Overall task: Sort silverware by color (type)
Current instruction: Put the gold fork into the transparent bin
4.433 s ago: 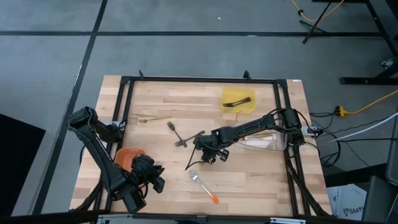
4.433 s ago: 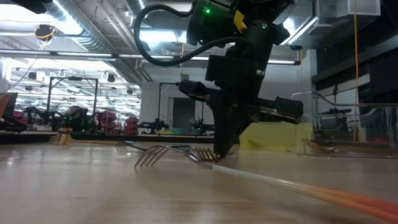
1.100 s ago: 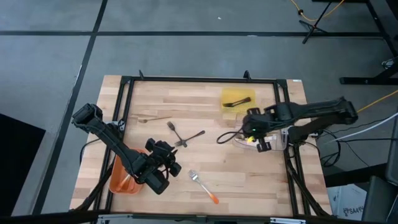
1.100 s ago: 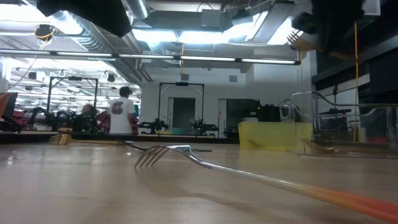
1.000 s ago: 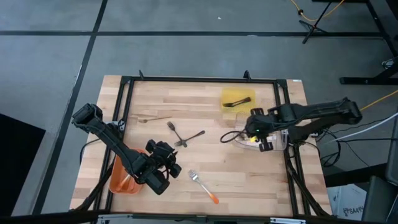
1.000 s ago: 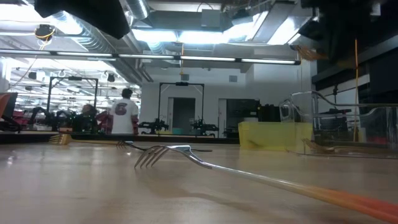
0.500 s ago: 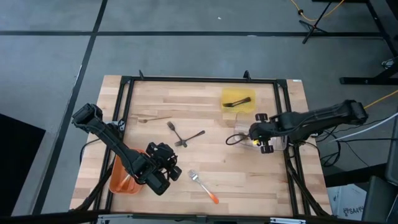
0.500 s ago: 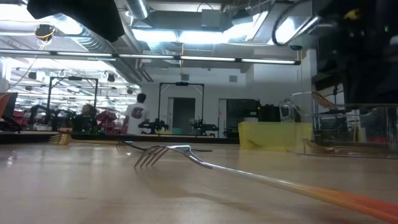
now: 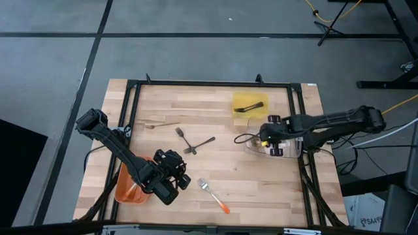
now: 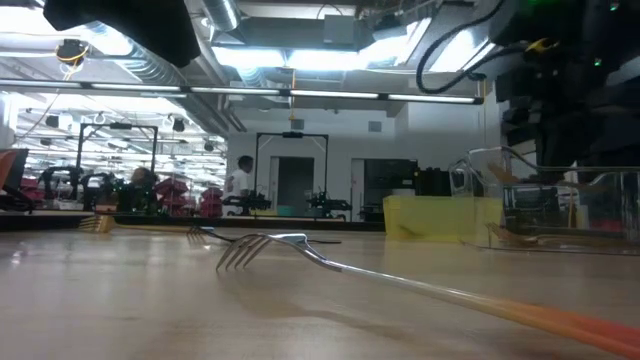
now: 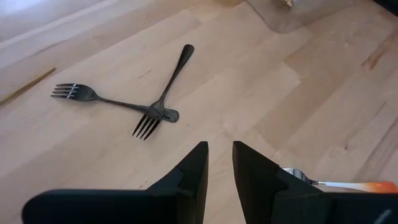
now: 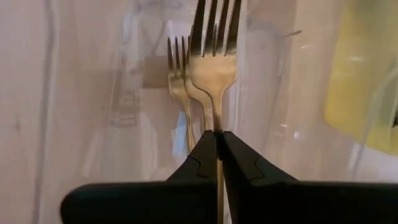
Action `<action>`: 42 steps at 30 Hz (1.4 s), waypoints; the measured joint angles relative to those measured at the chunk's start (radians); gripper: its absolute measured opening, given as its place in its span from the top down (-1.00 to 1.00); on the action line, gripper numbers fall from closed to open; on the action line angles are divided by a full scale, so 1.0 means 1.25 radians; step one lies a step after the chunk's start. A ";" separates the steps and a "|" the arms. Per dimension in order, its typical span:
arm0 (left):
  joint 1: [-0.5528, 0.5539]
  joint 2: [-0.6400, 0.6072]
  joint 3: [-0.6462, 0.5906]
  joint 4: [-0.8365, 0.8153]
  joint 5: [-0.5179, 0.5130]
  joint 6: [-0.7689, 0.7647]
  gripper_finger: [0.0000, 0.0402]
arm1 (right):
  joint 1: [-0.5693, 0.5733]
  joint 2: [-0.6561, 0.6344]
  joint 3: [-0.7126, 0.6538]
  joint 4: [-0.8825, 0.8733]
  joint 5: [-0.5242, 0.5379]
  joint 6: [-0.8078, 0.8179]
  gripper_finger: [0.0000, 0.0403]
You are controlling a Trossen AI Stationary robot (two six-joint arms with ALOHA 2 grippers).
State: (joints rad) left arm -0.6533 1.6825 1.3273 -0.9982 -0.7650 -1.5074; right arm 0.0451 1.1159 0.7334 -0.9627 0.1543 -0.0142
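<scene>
Your right gripper [image 12: 217, 144] has its fingers clamped tight on a gold fork [image 12: 213, 59], tines out, hanging over the clear tray [image 9: 289, 149] at the surface's right edge, where a second gold fork [image 12: 180, 84] already lies. Your left gripper [image 11: 218, 163] waits with fingers slightly parted and empty, beside the orange tray [image 9: 125, 188]. Two black forks [image 11: 146, 106] lie crossed mid-surface, an orange-handled fork [image 9: 214, 196] sits near the front, and two black pieces rest in the yellow tray [image 9: 238, 99].

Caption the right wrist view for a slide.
Right gripper holds a gold fork above the clear tray.
</scene>
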 joint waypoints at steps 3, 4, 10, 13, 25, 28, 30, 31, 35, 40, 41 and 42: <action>0.000 0.000 0.000 0.000 0.000 0.000 0.66 | -0.029 0.025 -0.001 0.001 -0.030 -0.036 1.00; 0.000 0.000 0.000 0.000 0.000 0.000 0.66 | -0.039 0.036 -0.002 0.001 -0.041 -0.044 1.00; 0.000 0.000 0.000 0.000 0.000 0.000 0.66 | -0.082 0.114 -0.002 0.017 -0.055 -0.100 1.00; 0.000 0.000 0.000 0.000 0.000 0.000 0.66 | -0.094 0.151 -0.002 0.031 -0.055 -0.121 1.00; 0.000 0.000 0.000 0.001 0.000 0.000 0.66 | -0.101 0.233 -0.002 0.036 -0.055 -0.149 1.00; 0.000 0.000 0.000 0.001 0.000 0.000 0.66 | -0.101 0.242 -0.002 0.036 -0.054 -0.149 0.99; 0.000 0.000 0.000 0.001 0.000 0.000 0.66 | -0.101 0.243 -0.002 0.036 -0.055 -0.149 0.97; 0.000 0.000 0.000 0.001 0.000 0.000 0.66 | -0.101 0.243 -0.002 0.036 -0.054 -0.149 0.96; 0.000 0.000 0.000 0.001 0.000 0.000 0.66 | -0.100 0.243 -0.002 0.037 -0.049 -0.149 0.92; 0.000 0.000 0.000 0.001 0.000 0.000 0.66 | -0.100 0.243 -0.002 0.037 -0.048 -0.149 0.83; 0.000 0.000 0.000 0.001 0.000 0.000 0.66 | -0.100 0.243 -0.002 0.037 -0.048 -0.149 0.81; 0.000 0.000 0.000 0.001 0.000 0.000 0.66 | -0.100 0.243 -0.002 0.037 -0.048 -0.149 0.79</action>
State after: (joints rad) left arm -0.6529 1.6825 1.3273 -0.9974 -0.7650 -1.5070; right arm -0.0799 1.4197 0.7315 -0.9165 0.0944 -0.2005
